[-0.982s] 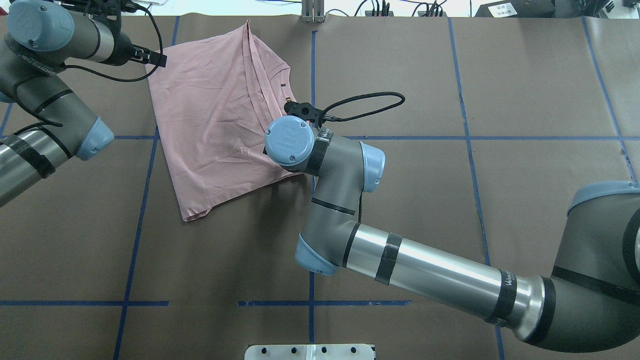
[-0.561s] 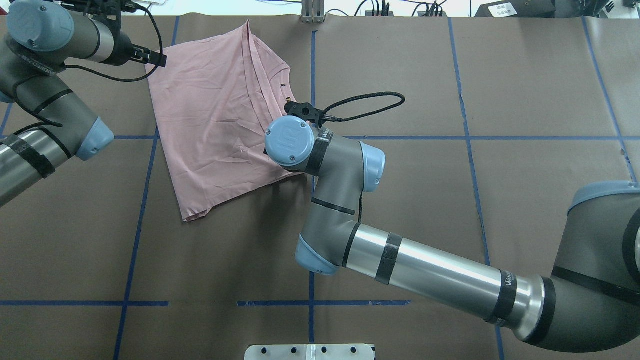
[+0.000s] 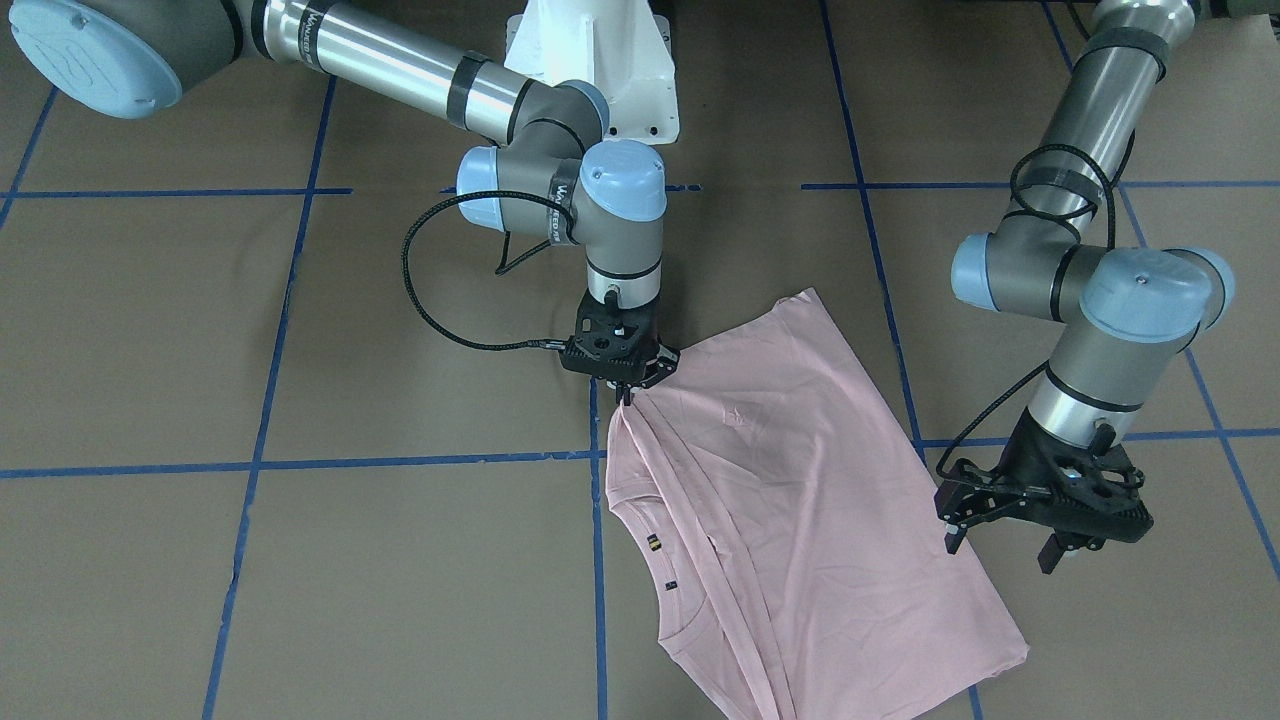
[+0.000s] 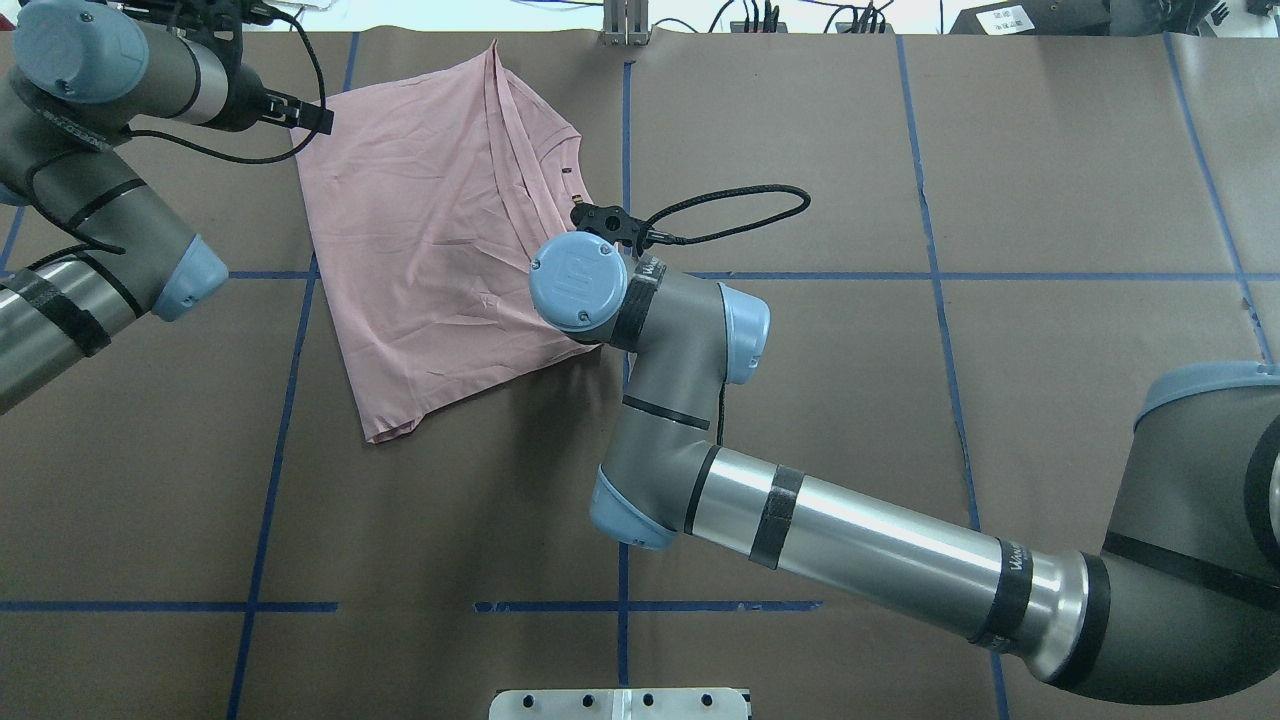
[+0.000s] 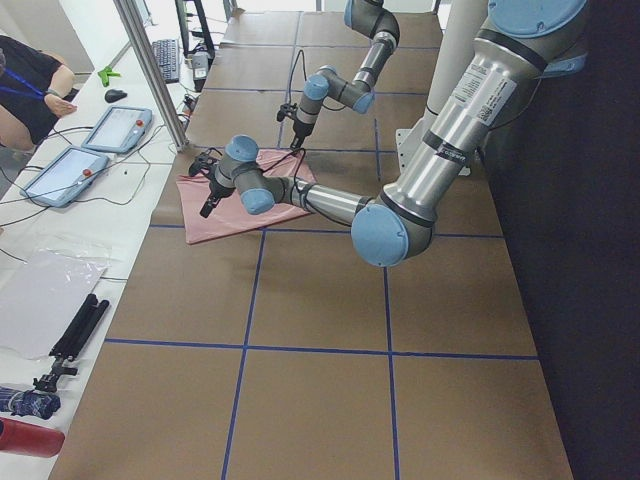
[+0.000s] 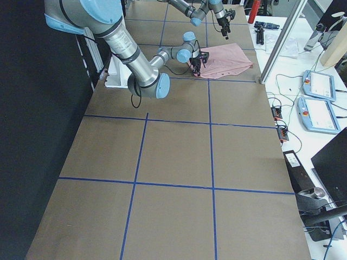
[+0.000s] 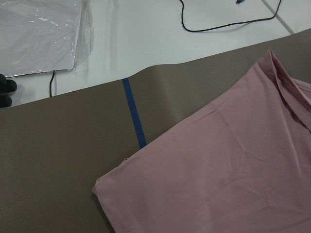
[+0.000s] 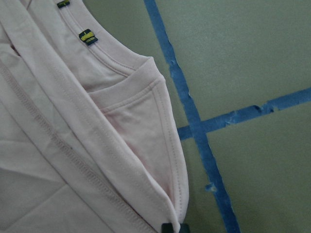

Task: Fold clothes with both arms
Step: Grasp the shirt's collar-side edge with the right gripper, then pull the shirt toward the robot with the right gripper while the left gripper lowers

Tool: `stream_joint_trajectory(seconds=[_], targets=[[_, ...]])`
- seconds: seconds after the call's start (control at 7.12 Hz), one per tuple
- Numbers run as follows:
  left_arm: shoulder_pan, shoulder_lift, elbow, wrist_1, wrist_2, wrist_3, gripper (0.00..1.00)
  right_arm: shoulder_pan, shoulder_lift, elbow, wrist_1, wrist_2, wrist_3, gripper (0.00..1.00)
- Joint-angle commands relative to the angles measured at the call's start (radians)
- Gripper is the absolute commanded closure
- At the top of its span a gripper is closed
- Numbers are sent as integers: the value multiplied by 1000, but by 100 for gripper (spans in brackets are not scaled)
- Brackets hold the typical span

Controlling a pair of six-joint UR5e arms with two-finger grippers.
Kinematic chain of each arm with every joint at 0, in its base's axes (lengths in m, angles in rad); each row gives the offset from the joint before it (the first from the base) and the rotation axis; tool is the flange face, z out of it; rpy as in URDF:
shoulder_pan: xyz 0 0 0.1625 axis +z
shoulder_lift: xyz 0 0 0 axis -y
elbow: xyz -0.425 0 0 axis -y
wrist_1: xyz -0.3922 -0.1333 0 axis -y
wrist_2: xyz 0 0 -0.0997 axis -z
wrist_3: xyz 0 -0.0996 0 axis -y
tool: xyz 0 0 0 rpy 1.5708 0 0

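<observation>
The pale pink T-shirt [image 3: 800, 480] lies folded on the brown table, its print hidden; it also shows in the overhead view [image 4: 430, 240]. My right gripper [image 3: 624, 394] points down at the shirt's edge nearest the robot and is shut on a fold of cloth. The right wrist view shows the pinched hem [image 8: 165, 160] and the ribbed collar [image 8: 112, 58] with small labels. My left gripper [image 3: 1000, 545] is open and empty, well above the table at the shirt's side edge. The left wrist view shows a shirt corner [image 7: 112, 184] and none of its fingers.
The white pedestal base [image 3: 600, 70] stands behind the right arm. Blue tape lines [image 3: 300, 465] cross the table. A metal post [image 5: 150, 70] and a white bench with tablets [image 5: 100, 135] lie past the table's far edge, close to the shirt. A black cable [image 3: 430, 300] loops off the right wrist.
</observation>
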Motion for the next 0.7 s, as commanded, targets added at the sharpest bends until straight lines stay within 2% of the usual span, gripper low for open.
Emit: stream_joint_trajectory(seconds=[0.0, 0.14, 0.28, 0.56], targets=[[0, 0, -3, 1, 0, -1, 0, 10, -2, 42, -4, 4, -12, 100], [0, 0, -8, 2, 0, -1, 0, 15, -19, 110, -61, 10, -15, 100], [0, 0, -13, 2, -2, -1, 0, 15, -107, 235, -89, 13, -15, 100], [0, 0, -22, 2, -2, -1, 0, -12, -379, 540, -95, -2, -13, 100]])
